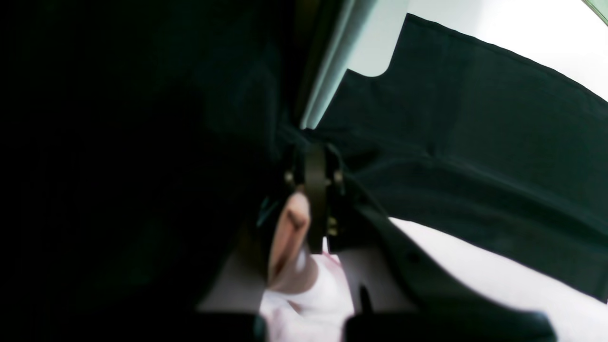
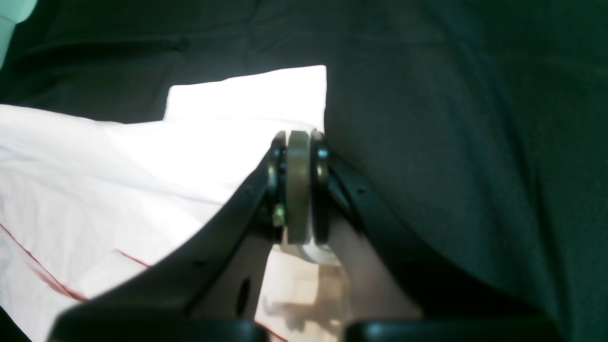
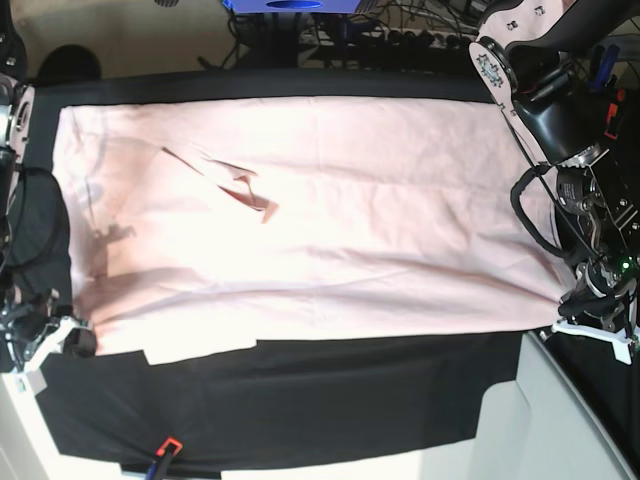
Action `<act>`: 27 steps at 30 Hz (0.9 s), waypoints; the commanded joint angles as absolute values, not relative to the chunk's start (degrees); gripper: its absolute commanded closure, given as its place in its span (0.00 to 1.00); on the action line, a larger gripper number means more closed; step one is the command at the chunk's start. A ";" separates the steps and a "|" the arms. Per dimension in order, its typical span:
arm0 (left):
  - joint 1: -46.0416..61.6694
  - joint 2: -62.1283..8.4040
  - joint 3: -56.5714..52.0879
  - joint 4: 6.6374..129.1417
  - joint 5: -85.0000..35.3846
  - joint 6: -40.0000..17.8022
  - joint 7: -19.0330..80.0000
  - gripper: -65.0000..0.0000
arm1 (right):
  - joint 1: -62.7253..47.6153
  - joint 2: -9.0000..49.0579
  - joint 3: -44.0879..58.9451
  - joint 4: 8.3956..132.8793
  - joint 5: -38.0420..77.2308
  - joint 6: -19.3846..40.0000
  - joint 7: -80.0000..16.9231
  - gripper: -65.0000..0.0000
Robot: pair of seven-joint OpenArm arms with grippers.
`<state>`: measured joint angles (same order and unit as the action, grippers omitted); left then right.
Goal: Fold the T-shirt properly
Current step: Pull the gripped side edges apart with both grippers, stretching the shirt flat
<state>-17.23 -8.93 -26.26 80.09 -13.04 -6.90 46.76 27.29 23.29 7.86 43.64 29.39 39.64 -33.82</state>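
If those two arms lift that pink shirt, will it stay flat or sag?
The T-shirt would probably sag between the grips: it lies thin and creased, bunching at the left end effector. It looks light, and likely drags along the black cloth rather than sliding stiffly.

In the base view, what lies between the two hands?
The T-shirt alone, stretched flat from the right hand to the left hand; both pinch its near edge. The base view shows this.
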 commanded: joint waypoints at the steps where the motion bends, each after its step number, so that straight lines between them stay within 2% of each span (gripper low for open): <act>1: -18.86 -9.80 -26.24 81.01 -13.05 -6.81 45.14 1.00 | 29.32 24.48 8.13 44.79 30.29 40.00 -31.96 1.00; 27: -17.54 -9.71 -26.77 82.68 -13.32 -6.81 45.05 1.00 | 27.91 25.45 11.21 44.53 30.11 40.00 -30.37 1.00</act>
